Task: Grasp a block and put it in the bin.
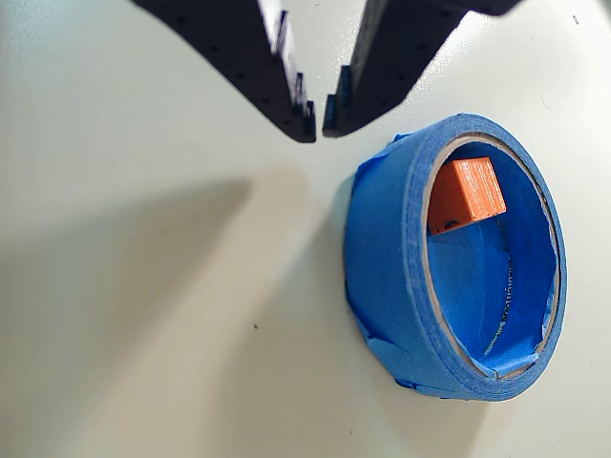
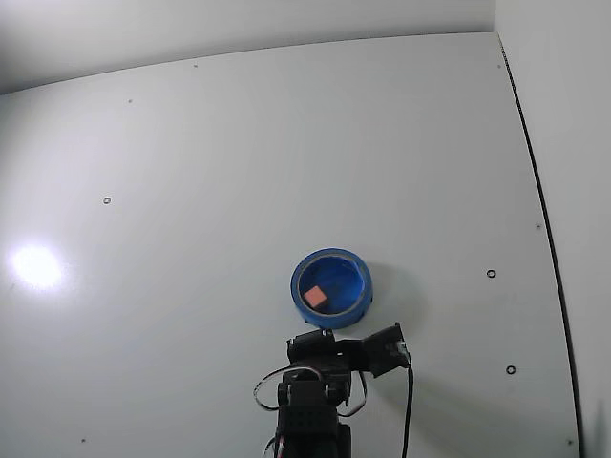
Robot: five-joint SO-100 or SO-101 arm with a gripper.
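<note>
one orange-pink block (image 1: 465, 194) lying inside blue bin (image 1: 391, 277), black gripper (image 1: 319, 126) empty just outside the rim, fingertips nearly together, on white table (image 2: 191, 191)

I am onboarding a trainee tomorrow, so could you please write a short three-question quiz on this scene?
1. True or false: the block lies on the bare table, beside the bin.
2. Multiple choice: in the wrist view, the claw is (A) shut on the block, (B) empty, its tips nearly together, outside the bin's rim, (C) reaching down inside the bin.
3. Fill in: in the fixed view, the bin sits just ahead of the ____.

Key
1. False; the block lies inside the bin.
2. B.
3. Arm.
</note>
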